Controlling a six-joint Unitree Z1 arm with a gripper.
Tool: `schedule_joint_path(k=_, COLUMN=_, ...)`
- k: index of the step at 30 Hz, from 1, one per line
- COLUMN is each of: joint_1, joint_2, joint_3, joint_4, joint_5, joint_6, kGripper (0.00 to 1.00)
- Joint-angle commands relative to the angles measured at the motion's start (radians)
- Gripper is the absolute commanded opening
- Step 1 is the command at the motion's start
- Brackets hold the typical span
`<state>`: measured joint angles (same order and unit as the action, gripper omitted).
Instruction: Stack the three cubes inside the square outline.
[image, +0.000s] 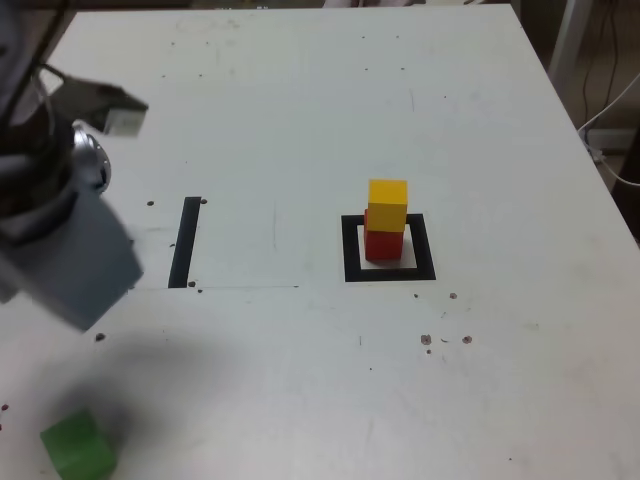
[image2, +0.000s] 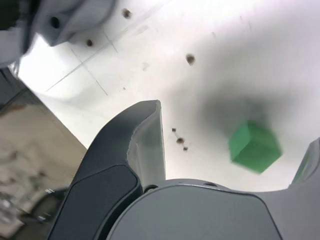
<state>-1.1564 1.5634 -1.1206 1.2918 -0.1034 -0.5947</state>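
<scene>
The yellow cube (image: 387, 204) sits on the red cube (image: 382, 243), and both stand inside the square outline (image: 350, 250) of black tape right of centre in the exterior view. The green cube (image: 77, 446) lies alone on the table near the front left corner of that view. In the wrist view the green cube (image2: 254, 147) lies on the table below, seen through the gap of my gripper (image2: 237, 122). The gripper is open, with one dark finger (image2: 145, 135) beside the gap and nothing held.
My blurred grey arm (image: 80, 265) fills the exterior view's left side, above the green cube. A thin black tape strip (image: 185, 241) lies left of centre. The white table (image: 300, 120) has small dark specks. Cables hang beyond its right edge.
</scene>
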Motion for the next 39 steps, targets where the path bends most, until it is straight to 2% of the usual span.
schedule_joint_path(k=1, joint_1=-0.04, joint_2=0.013, joint_3=-0.005, joint_4=-0.022, joint_5=-0.006, joint_6=0.017, kGripper=0.99)
schedule_joint_path(k=6, joint_1=-0.122, joint_2=0.049, joint_3=-0.019, joint_4=-0.081, joint_5=-0.011, joint_6=0.06, kGripper=0.99)
schedule_joint_path(k=12, joint_1=-0.17, joint_2=0.101, joint_3=-0.035, joint_4=-0.137, joint_5=-0.003, joint_6=0.099, kGripper=0.99)
schedule_joint_path(k=16, joint_1=-0.175, joint_2=0.136, joint_3=-0.04, joint_4=-0.158, joint_5=0.007, joint_6=0.128, kGripper=0.99)
schedule_joint_path(k=25, joint_1=-0.174, joint_2=0.171, joint_3=-0.021, joint_4=-0.209, joint_5=0.062, joint_6=0.152, kGripper=0.99)
schedule_joint_path(k=39, joint_1=-0.165, joint_2=0.225, joint_3=0.031, joint_4=-0.356, joint_5=0.076, joint_6=0.156, kGripper=0.99)
